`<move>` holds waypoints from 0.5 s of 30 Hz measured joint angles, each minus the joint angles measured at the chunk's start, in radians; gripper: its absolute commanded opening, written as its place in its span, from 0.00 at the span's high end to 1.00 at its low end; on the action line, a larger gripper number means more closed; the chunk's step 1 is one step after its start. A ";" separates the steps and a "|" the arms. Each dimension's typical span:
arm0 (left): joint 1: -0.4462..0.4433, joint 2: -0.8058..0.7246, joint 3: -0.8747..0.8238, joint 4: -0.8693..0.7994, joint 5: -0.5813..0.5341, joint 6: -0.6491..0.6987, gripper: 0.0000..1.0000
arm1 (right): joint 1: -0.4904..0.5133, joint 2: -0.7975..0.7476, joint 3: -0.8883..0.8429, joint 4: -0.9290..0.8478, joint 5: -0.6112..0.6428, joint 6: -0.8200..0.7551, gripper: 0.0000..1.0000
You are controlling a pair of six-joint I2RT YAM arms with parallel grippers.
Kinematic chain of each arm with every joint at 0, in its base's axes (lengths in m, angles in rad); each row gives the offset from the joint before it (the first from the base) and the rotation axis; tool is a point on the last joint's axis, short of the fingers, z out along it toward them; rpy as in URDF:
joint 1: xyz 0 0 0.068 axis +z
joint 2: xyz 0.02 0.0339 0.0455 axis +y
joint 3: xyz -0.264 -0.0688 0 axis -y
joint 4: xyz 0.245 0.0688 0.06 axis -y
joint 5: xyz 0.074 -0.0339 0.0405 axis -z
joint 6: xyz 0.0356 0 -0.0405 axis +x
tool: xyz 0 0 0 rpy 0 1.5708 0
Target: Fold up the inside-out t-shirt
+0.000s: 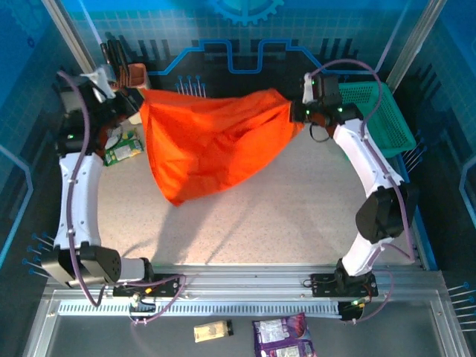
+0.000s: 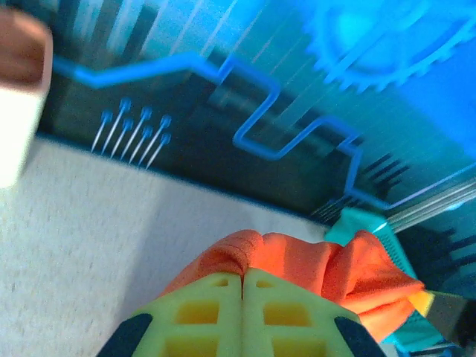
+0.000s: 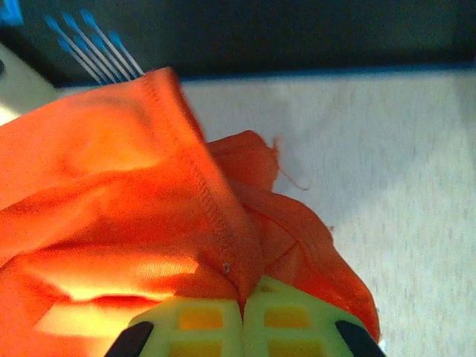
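You see a plain bright orange-red t-shirt (image 1: 216,145) over a pale, speckled beige table (image 1: 297,216), with a teal mesh basket (image 1: 383,123) at its far right corner. Your left gripper (image 2: 243,281) and right gripper (image 3: 243,299) are lime-yellow, and the back wall (image 1: 245,33) is blue with lighter circuit lines.

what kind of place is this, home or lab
Probably a robot lab or demo cell: blue circuit-patterned wall panels, an aluminium rail carrying the left arm and right arm, an orange t-shirt hung between them.
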 measured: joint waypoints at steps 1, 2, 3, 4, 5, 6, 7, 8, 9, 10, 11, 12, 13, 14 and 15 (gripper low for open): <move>0.010 -0.019 0.027 -0.005 0.006 -0.007 1.00 | -0.004 0.036 0.071 -0.006 -0.005 -0.006 1.00; 0.018 -0.035 0.050 -0.008 0.011 -0.010 1.00 | -0.008 0.073 0.140 -0.015 -0.008 -0.010 1.00; 0.021 -0.057 0.073 -0.010 0.021 -0.016 1.00 | -0.014 0.118 0.219 -0.021 -0.012 -0.014 1.00; 0.023 -0.072 0.084 -0.010 0.029 -0.018 1.00 | -0.019 0.150 0.274 -0.023 -0.012 -0.017 1.00; 0.023 -0.097 0.092 -0.008 0.046 -0.027 1.00 | -0.027 0.194 0.344 -0.029 -0.012 -0.020 1.00; 0.021 -0.121 0.092 -0.004 0.070 -0.044 1.00 | -0.037 0.238 0.412 -0.037 -0.012 -0.020 1.00; 0.013 -0.141 0.087 0.003 0.091 -0.061 1.00 | -0.048 0.286 0.483 -0.052 -0.011 -0.020 0.95; -0.002 -0.159 0.071 0.022 0.107 -0.075 1.00 | -0.060 0.331 0.548 -0.068 -0.011 -0.019 0.91; -0.032 -0.177 0.044 0.045 0.115 -0.090 1.00 | -0.073 0.374 0.607 -0.088 -0.007 -0.018 0.86; -0.084 -0.195 0.007 0.066 0.119 -0.099 1.00 | -0.088 0.413 0.652 -0.111 0.000 -0.010 0.78; -0.151 -0.206 -0.032 0.083 0.122 -0.104 1.00 | -0.100 0.436 0.672 -0.130 0.011 -0.004 0.73; -0.231 -0.211 -0.076 0.104 0.118 -0.111 1.00 | -0.113 0.448 0.670 -0.156 0.025 0.005 0.69; -0.323 -0.211 -0.129 0.128 0.111 -0.114 1.00 | -0.124 0.448 0.642 -0.173 0.042 0.011 0.67; -0.402 -0.203 -0.177 0.147 0.104 -0.117 1.00 | -0.134 0.435 0.591 -0.177 0.053 0.015 0.64; -0.491 -0.184 -0.227 0.169 0.095 -0.120 1.00 | -0.142 0.406 0.510 -0.171 0.068 0.022 0.62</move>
